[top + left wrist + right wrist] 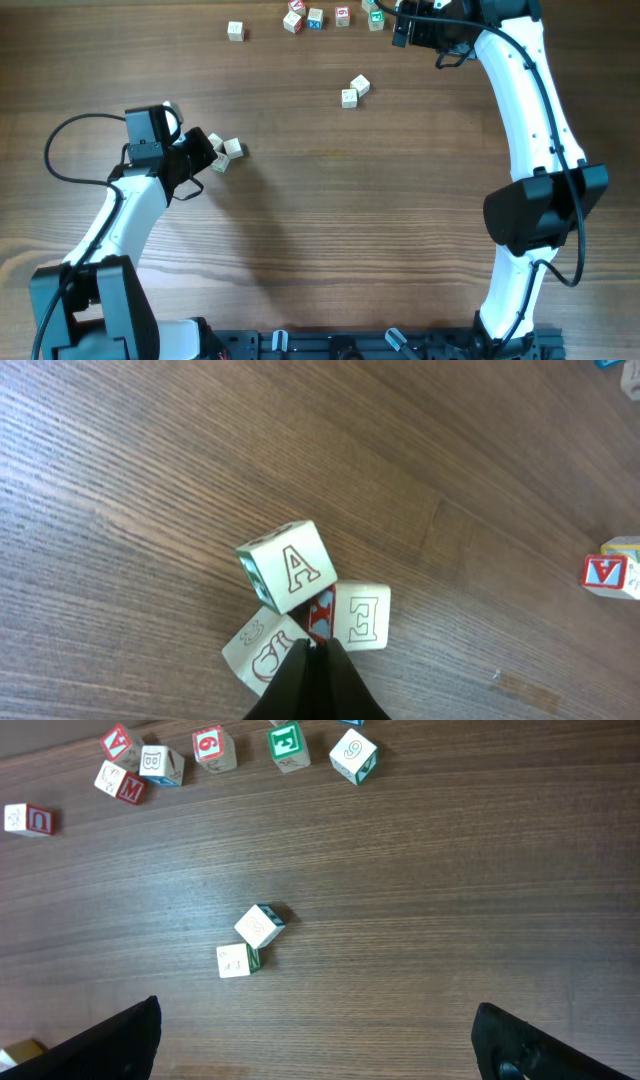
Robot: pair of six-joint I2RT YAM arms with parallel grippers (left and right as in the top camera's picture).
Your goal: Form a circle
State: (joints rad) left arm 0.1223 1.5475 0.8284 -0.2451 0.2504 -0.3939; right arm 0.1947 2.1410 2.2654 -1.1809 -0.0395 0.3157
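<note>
No finished ring is seen on the wooden table (pixel 330 230). The nearest thing to a circle is a tight group of three pale wooden cubes (pixel 225 152). In the overhead view it is found in the left half of the table, directly in front of the left gripper (pixel 200 155). In the left wrist view the group is made up of a cube marked A (pixel 290 565), a cube marked E (pixel 360 615) and a third cube (pixel 260 655) whose letter is partly hidden. The three are pressed together, each touching the others. The left gripper is closed completely and nothing is held in it. Its dark tip is held above the group where the cube marked E and the third cube meet.

The right gripper (pixel 315 1015) is spread as wide as it goes, and nothing is caught between its fingers (pixel 110 1040). In the overhead view it is placed at the far edge of the table, just beside a loose row of lettered blocks (pixel 315 18). In the right wrist view a pair of cubes (pixel 250 942) is seen on the bare wood, touching corner to corner and well apart from the group of three. A single cube (pixel 235 31) is seen alone to the left of the row.
</note>
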